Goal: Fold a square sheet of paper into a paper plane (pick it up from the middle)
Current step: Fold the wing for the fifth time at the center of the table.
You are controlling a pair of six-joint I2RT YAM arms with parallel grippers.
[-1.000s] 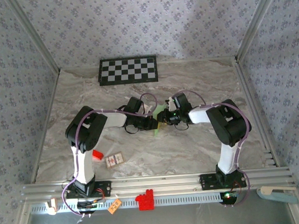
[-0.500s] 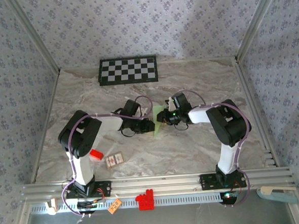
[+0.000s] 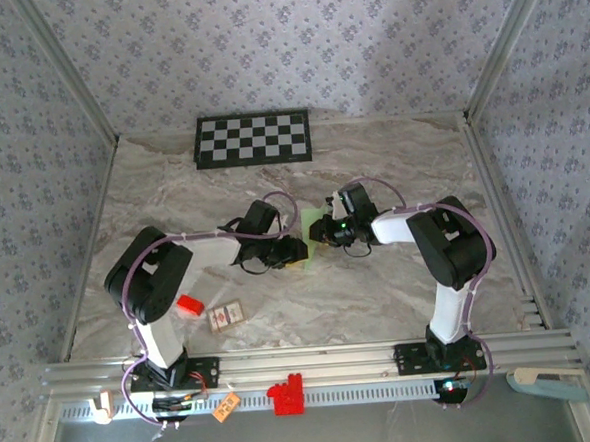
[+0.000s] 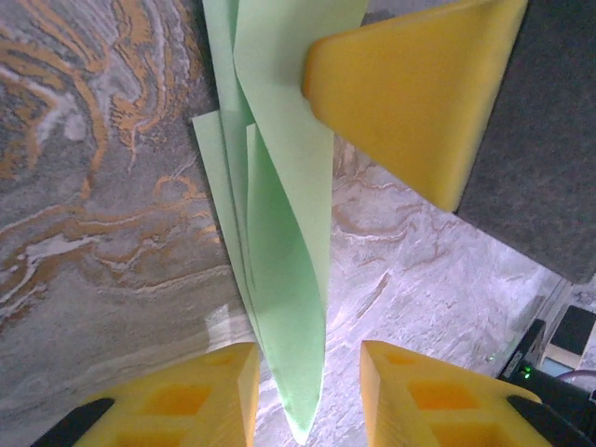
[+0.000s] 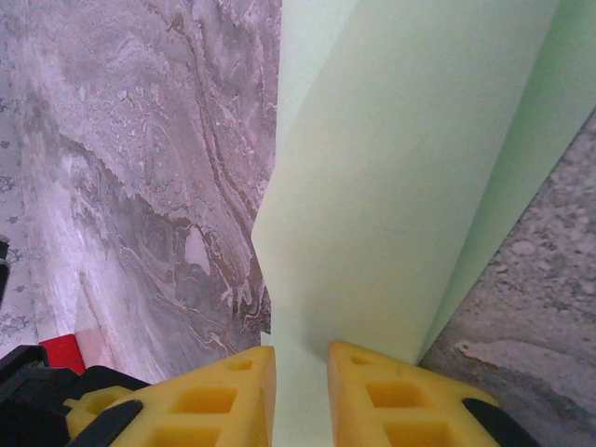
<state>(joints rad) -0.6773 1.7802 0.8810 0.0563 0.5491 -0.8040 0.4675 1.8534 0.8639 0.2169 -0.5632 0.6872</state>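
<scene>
The pale green sheet of paper (image 3: 311, 223) is folded into long layers with a pointed tip, like a slim paper plane, and is held just above the marble table at its middle. My right gripper (image 3: 321, 232) is shut on one edge of it; in the right wrist view the paper (image 5: 410, 186) runs down between its yellow fingers (image 5: 301, 358). My left gripper (image 3: 299, 249) is open. The paper's tip (image 4: 289, 307) hangs loose between its fingers (image 4: 307, 358), close to the left one. The right gripper's yellow finger (image 4: 410, 93) presses the paper from the upper right.
A black-and-white checkerboard panel (image 3: 253, 138) lies at the back of the table. A small red block (image 3: 189, 306) and a small card (image 3: 226, 314) sit near the left arm's base. A red piece (image 3: 285, 396) and an orange tag (image 3: 224, 407) rest on the front rail.
My left gripper has opened and let go of the paper, drawing back slightly left as its elbow swung down and left. The right gripper has kept its hold and place.
</scene>
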